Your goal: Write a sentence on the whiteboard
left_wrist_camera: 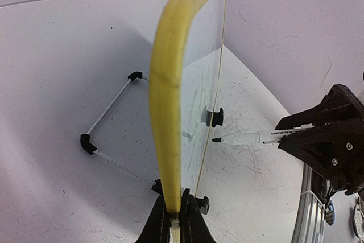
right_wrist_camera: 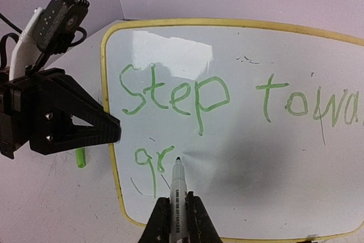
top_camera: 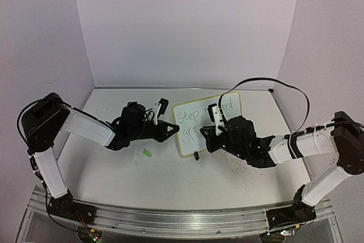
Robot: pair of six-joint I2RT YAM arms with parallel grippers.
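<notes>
Green cap point(top_camera: 147, 153) lies near the whiteboard point(right_wrist_camera: 256, 169), whose rim the left tool point(left_wrist_camera: 175, 214) pinches; right tool point(right_wrist_camera: 178, 220) pinches a marker point(right_wrist_camera: 177, 189).

Yellow-rimmed whiteboard point(right_wrist_camera: 273, 169) bears green sentence point(right_wrist_camera: 200, 106): "Step toward gr".

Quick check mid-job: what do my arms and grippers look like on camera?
The left arm and right arm have white shells with black joints. The left gripper and right gripper have black, angular triangular fingers with small screws. A black cable loops over the right arm.
</notes>
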